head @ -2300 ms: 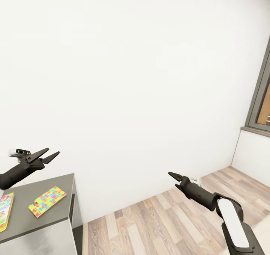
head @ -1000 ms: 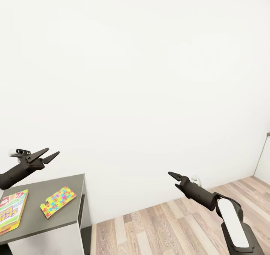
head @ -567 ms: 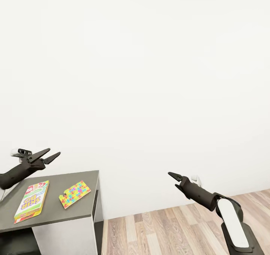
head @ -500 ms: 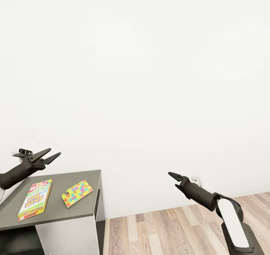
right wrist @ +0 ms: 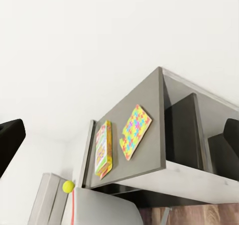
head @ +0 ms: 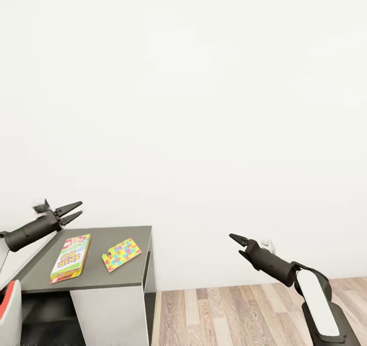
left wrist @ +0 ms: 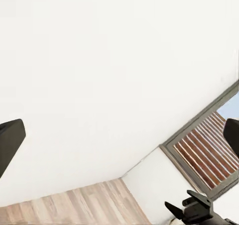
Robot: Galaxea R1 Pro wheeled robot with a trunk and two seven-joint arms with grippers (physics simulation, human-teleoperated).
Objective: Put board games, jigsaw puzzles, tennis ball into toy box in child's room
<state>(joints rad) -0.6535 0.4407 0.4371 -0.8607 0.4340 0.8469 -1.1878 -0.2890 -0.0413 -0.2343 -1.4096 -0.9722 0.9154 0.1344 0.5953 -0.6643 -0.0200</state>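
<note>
Two items on the grey-topped, white-sided cabinet [head: 97,277]: white-red-yellow board game box [head: 70,258], lettering unreadable; multicoloured jigsaw puzzle sheet [head: 122,254]. Black left gripper [head: 75,211] and black right gripper [head: 235,245]: both released, empty.

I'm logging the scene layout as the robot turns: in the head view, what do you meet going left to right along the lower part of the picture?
Left gripper → board game → jigsaw puzzle → right edge of the dark grey top → right gripper → wood-plank floor beneath the right arm.
</note>
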